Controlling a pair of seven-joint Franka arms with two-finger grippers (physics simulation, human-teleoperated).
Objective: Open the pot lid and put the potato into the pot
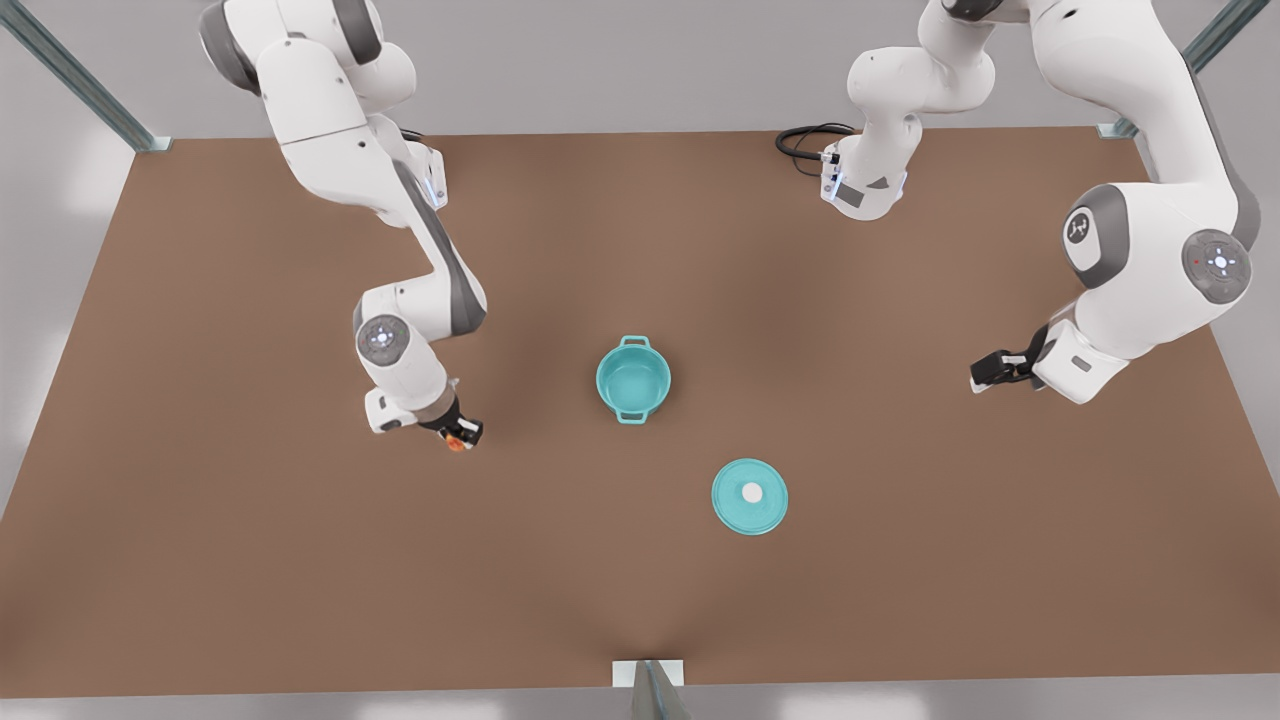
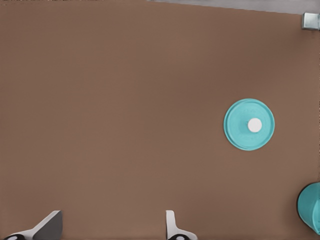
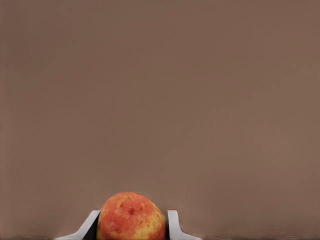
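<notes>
Right gripper [image 1: 462, 436]: clenched on the potato [image 3: 131, 217], which sits between its fingers [image 3: 175, 225], over the brown table [image 1: 250, 560].
Left gripper [image 1: 985, 372]: released, fingers [image 2: 172, 227] spread wide, holding nothing.
Pot [image 1: 633, 379]: uncovered, between the two grippers, nearer the right one.
Pot lid [image 1: 750, 495]: flat on the table, apart from the pot, well away from the potato-holding gripper.

- one pot [image 1: 633, 378], teal
- one pot lid [image 1: 750, 496], lying off on its own
- one potato [image 3: 131, 218]
- two arms, so two tools: right tool [image 1: 462, 432], left tool [image 1: 990, 372]
- one bench [image 1: 640, 250]
</notes>
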